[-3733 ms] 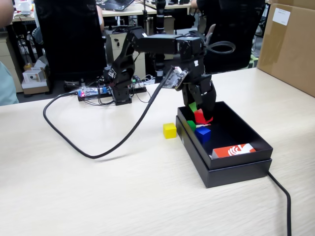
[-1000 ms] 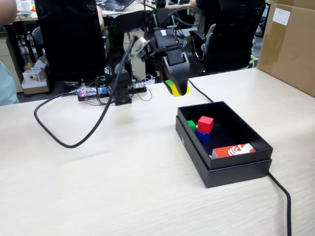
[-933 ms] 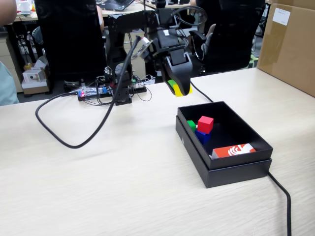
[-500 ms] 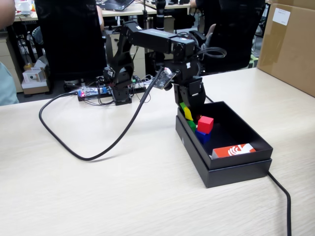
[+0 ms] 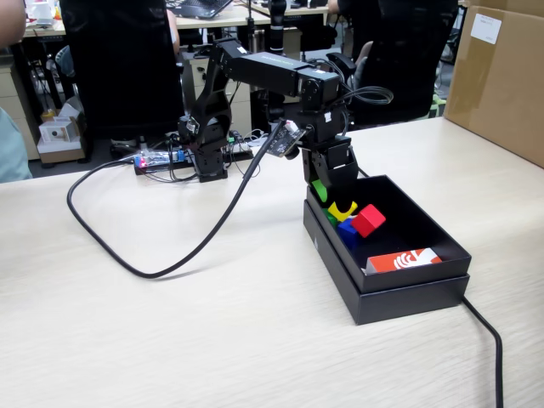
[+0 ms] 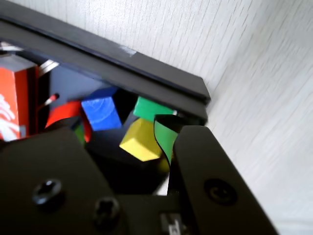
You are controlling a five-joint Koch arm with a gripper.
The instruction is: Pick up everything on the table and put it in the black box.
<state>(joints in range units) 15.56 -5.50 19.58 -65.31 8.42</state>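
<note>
Gripper [image 5: 338, 202]: jaws parted, tips lowered into the far-left corner of the black box [image 5: 442, 255]; green tape shows on one finger [image 6: 165, 137]. Yellow cube [image 5: 343, 210]: just below the tips, tilted on one edge, apparently let go; whether a pad is touching it cannot be told. Green cube [image 6: 150, 108]: beside the yellow one, tight in the box corner under the rim. Blue cube [image 5: 348, 229]: just beyond the tips toward the box middle, a flat face up. Red cube [image 5: 368, 220]: touching the blue one, cocked onto a corner, on the far side of it from the gripper. The cubes have no long axis; the box's long axis runs away from the gripper toward the red-and-white card [image 5: 404, 259] at the other end. Table [image 5: 170, 331]: no cube seen on it. Step in hand, by judgement: release of the last cube. Next move calls for a straight lift clear of the rim, jaws left wide.
</note>
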